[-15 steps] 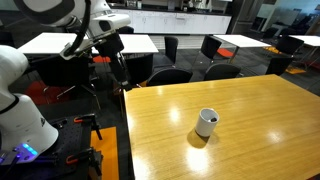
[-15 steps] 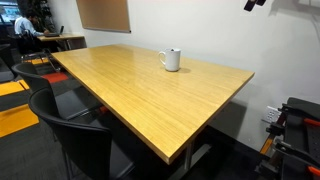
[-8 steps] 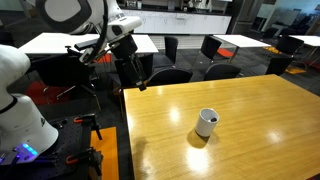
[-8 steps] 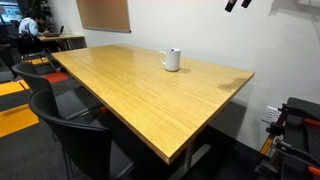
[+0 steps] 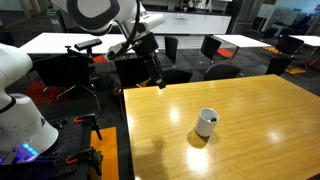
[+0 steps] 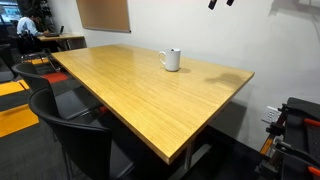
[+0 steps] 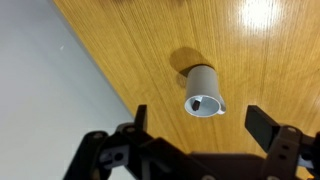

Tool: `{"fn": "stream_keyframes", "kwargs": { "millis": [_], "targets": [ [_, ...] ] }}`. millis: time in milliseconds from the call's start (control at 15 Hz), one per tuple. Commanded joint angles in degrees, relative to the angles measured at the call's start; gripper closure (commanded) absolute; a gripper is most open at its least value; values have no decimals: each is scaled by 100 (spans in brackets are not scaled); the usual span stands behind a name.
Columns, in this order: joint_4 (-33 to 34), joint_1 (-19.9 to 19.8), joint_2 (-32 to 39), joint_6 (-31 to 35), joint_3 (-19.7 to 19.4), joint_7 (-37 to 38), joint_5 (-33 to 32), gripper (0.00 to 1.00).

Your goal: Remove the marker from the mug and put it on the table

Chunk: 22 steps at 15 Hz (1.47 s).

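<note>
Wooden table [image 5: 260,100] holds white mug [image 5: 206,122]; pincer [image 7: 198,116] hangs well apart, jaws wide.

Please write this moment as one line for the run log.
phase: before grasp | hand: open, empty, above table | mug: upright on table, untouched | marker: likely inside mug

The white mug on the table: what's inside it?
Seen from above in the wrist view, the mug is light inside. Something small shows there, likely the end of the marker.

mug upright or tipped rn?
Upright. In both exterior views the mug stands on its base on the table, opening facing up.
</note>
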Motion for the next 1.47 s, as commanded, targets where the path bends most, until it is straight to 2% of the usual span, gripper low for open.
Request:
{"fn": "stream_keyframes", "kwargs": {
  "millis": [0,400,467,933,1000,1400],
  "targets": [
    [537,-92,641,233,62,466,-478,0],
    [1021,53,1428,753,-141,992,-954,0],
    [1083,-136,1544,849,28,1080,-988,0],
    [1583,-124,2288,951,-21,1726,-1582,0],
    [1348,-78,2026,826,-42,1478,-1371,0],
    [1376,-75,2107,827,-43,1483,-1378,0]
  ]
}}
